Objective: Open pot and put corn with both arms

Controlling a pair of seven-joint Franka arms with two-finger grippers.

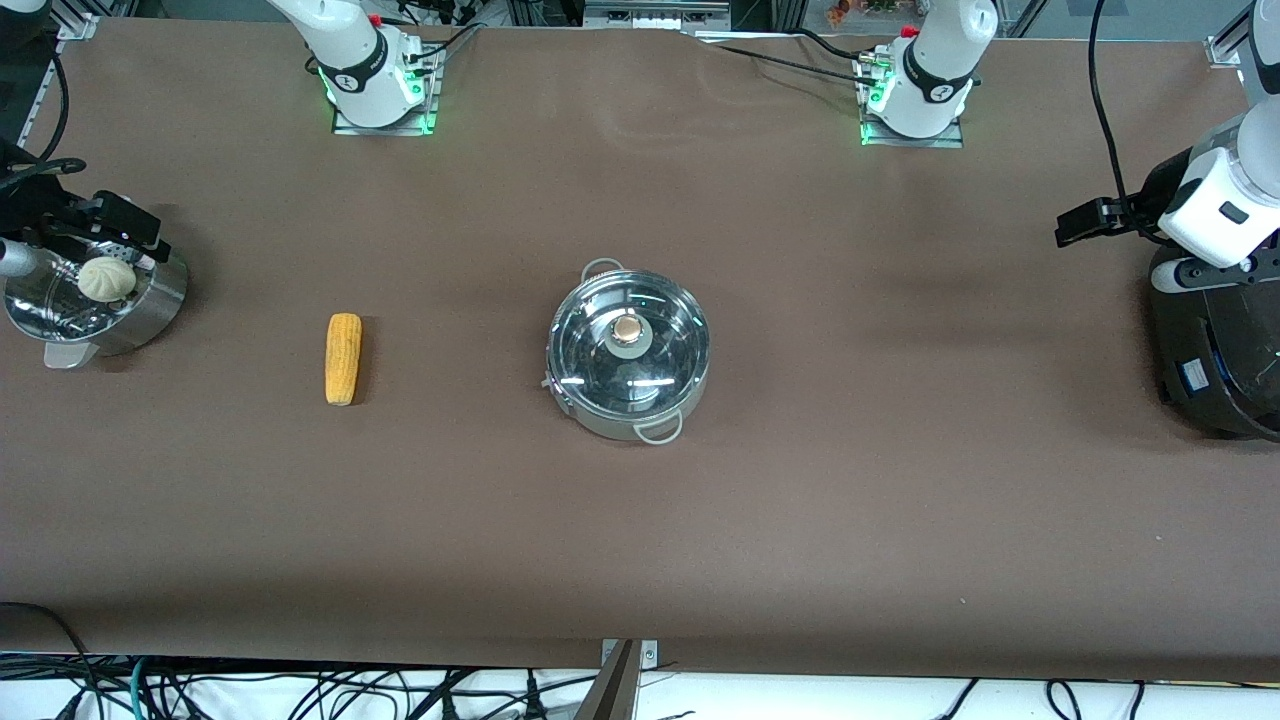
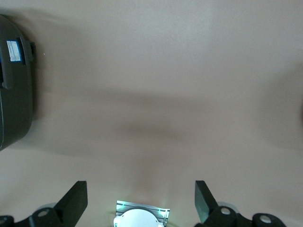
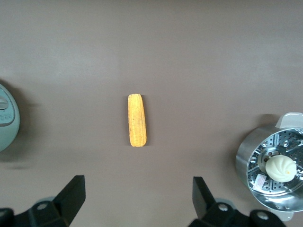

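Note:
The steel pot (image 1: 672, 388) stands at the table's middle with its glass lid (image 1: 590, 350) on and the tan knob (image 1: 627, 327) on top. The corn (image 1: 343, 358) lies on the table beside it, toward the right arm's end. It also shows in the right wrist view (image 3: 137, 120), where the pot's edge (image 3: 6, 118) is just in view. My right gripper (image 1: 120, 228) (image 3: 137, 196) is open and empty, up over bare table beside the steamer pot. My left gripper (image 1: 1085, 222) (image 2: 140, 201) is open and empty, up over bare table beside the black cooker.
A steel steamer pot (image 1: 150, 305) (image 3: 246, 156) with a white bun (image 1: 106, 278) (image 3: 280, 167) stands at the right arm's end. A large black cooker (image 1: 1215, 360) (image 2: 14, 85) stands at the left arm's end. The left arm's base (image 2: 142, 218) shows between the left fingers.

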